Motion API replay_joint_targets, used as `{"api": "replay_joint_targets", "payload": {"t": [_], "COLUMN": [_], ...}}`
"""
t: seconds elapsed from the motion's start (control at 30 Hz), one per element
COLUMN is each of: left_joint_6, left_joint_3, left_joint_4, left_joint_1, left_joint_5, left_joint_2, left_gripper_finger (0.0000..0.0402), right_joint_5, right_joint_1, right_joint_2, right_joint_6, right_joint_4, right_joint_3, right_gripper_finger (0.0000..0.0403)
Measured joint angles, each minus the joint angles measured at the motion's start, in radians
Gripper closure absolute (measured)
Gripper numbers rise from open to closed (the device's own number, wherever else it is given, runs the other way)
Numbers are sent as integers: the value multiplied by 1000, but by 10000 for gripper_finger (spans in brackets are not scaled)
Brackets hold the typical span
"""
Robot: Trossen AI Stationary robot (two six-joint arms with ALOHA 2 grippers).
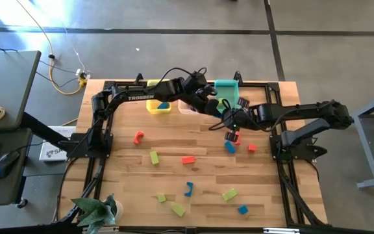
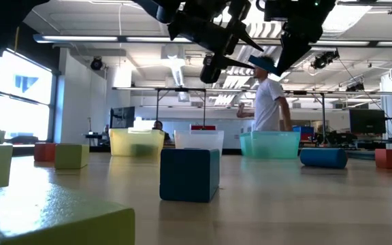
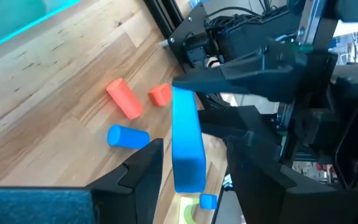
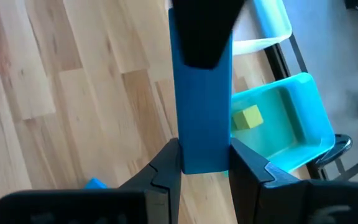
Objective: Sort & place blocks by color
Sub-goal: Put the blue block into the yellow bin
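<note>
My right gripper (image 4: 205, 163) pinches one blue bar, my left gripper (image 3: 190, 163) part open around it, mid-handover.

The table (image 1: 200, 175) is pale striped wood. At its 12 o'clock edge sit a yellow bin (image 1: 159, 106), a clear bin (image 1: 187, 107) and a teal bin (image 1: 226, 91) holding a yellow-green block (image 4: 248, 117). A blue bar (image 4: 202, 118) is pinched between the right gripper (image 4: 205, 163)'s black fingers. Toward 3 o'clock lie a red-orange cylinder (image 3: 124, 98) and a blue cylinder (image 3: 128, 137). Both arms are black.
</note>
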Motion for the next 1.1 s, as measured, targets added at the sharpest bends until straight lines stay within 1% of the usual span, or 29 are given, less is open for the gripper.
{"api": "replay_joint_targets", "payload": {"t": [0.37, 0.47, 0.73, 0.87, 0.97, 1.1], "left_joint_6": [1, 7, 56, 83, 109, 136], "left_joint_3": [0, 0, 0, -1, -1, -1], "left_joint_4": [-7, -7, -6, -7, -8, -8], "left_joint_1": [0, 0, -6, -6, -6, -6], "left_joint_5": [-3, -3, -3, -8, -15, -18], "left_joint_2": [0, 0, 0, 0, 0, 0], "left_gripper_finger": [238, 256, 328, 357, 366, 364], "right_joint_5": [6, 8, 29, 33, 32, 32], "right_joint_1": [0, 0, 0, 0, 0, 0], "right_joint_2": [0, 0, 0, 0, 0, 0], "right_joint_6": [2, 2, 3, 1, 0, 1], "right_joint_4": [13, 13, 13, 9, 8, 8], "right_joint_3": [0, 0, 0, 0, 0, 0], "right_gripper_finger": [327, 327, 327, 327, 327, 307]}}
